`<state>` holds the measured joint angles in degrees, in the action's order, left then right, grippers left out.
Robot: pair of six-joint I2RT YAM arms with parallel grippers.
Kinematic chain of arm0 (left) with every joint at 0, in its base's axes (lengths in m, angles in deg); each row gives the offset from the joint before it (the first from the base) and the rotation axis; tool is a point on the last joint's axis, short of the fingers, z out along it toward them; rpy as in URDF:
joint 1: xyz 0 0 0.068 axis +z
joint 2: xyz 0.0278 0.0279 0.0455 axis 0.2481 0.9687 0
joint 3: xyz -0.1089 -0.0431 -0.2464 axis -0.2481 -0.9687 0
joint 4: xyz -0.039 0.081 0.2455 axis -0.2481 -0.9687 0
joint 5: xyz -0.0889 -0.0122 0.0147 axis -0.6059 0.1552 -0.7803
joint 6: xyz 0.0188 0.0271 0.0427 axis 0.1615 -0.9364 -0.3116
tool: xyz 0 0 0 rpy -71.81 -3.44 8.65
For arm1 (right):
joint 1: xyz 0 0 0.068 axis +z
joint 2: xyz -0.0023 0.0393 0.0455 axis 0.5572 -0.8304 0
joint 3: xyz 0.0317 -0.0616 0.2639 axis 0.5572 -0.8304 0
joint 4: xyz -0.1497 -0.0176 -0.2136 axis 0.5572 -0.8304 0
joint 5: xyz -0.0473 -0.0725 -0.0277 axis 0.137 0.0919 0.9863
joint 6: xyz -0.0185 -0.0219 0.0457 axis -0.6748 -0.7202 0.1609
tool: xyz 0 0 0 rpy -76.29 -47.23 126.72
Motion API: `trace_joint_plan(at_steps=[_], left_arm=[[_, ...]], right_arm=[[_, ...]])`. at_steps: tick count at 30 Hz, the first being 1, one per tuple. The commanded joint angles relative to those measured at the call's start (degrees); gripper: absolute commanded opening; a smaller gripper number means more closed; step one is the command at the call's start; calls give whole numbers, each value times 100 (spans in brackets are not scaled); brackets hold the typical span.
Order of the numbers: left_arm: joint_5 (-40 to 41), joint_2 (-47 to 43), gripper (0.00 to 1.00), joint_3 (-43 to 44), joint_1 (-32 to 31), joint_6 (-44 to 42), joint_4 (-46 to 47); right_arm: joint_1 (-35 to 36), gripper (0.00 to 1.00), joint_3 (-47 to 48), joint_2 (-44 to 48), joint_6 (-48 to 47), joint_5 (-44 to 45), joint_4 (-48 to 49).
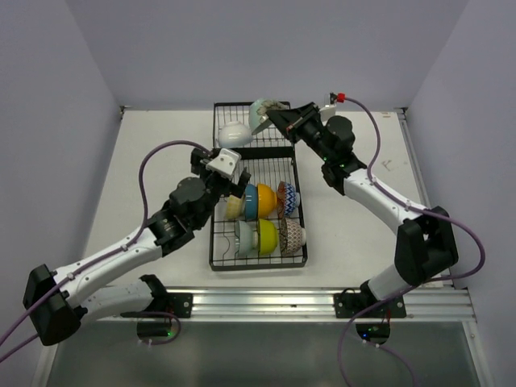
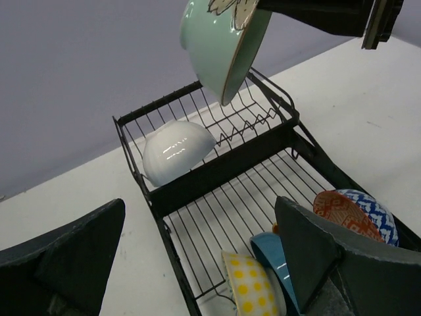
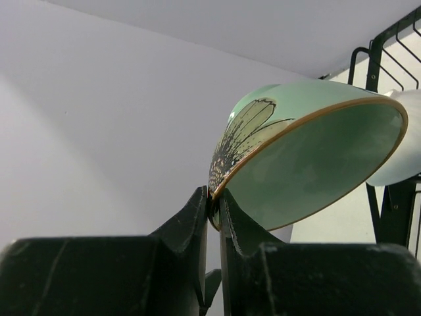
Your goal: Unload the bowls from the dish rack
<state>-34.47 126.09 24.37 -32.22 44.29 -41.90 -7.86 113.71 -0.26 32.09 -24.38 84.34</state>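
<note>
Mint-green bowl (image 3: 309,158) with a flower drawn on its side — pinched at the rim by the right jaws, which stand narrow on it — hangs tilted above the short far section of the dish rack (image 2: 223,166). Below it, a white bowl (image 2: 176,150) lies in that section. The left jaws are spread wide and hold nothing, over the longer section, where the other bowls (image 1: 266,200) stand on edge in two rows. The rack rests on the white surface (image 1: 145,161).

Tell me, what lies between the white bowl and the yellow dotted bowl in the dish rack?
Left wrist view: only the black crossbar and bare wire floor of the dish rack lie between the white bowl and the yellow dotted bowl.
</note>
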Motion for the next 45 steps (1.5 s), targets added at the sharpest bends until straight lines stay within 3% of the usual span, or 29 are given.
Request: trace_joint_plan(at_steps=[1,5,19,30,33,37,41,45], left_arm=[[747,281,100,186,-315,-632,1329],[1143,720,100,203,-710,-1046,2208],[1988,1600,93,229,-826,-1749,4414],[1566,1468,84,133,-826,-1372,4592],[1601,1530,78,124,-826,-1407,4583],[1741,1705,58,124,-826,-1722,4828],[1785,1811,45,150,-826,-1934,4961],[1908,1872,38,229,-826,-2048,5040]], right_arm=[[63,0,17,521,531,-145,558],[98,0,-71,749,786,-233,637],[204,0,-537,1663,1050,-488,417],[379,0,-775,1673,1146,-550,479],[432,0,-792,1637,1243,-559,584],[546,0,-705,1655,1112,-532,418],[617,0,-678,1664,1094,-541,330],[626,0,-731,1690,1120,-541,286]])
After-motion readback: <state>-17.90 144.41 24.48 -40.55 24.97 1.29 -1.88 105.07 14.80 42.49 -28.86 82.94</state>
